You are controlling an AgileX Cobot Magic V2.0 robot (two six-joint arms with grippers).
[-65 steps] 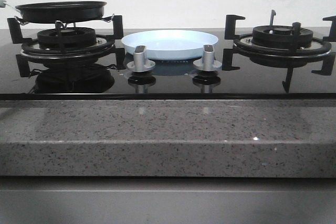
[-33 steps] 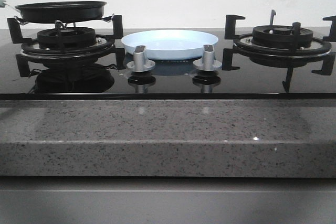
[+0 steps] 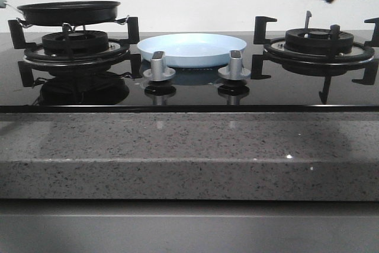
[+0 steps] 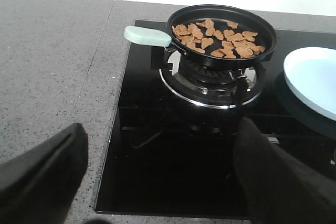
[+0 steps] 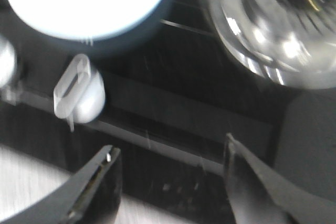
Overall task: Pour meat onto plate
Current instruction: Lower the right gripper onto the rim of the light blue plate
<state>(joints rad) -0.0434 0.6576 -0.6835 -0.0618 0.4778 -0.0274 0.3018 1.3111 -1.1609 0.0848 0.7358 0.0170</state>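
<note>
- Reddish-brown meat [image 4: 219, 38] sits in black frying pan [image 4: 222, 57]; pale plate [image 3: 192, 50] is empty.
- Both grippers, left [image 4: 157, 182] and right [image 5: 170, 182], gape, holding nothing.
- Best grasp: squarely on mint handle [image 4: 147, 35].

no readable text, no labels, brands, numbers or signs

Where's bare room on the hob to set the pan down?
Free: the right burner grate, nothing on it; the black glass strip in front of the knobs. Crowded: the centre, with the plate just behind the knobs, and the left burner under the frying pan.
</note>
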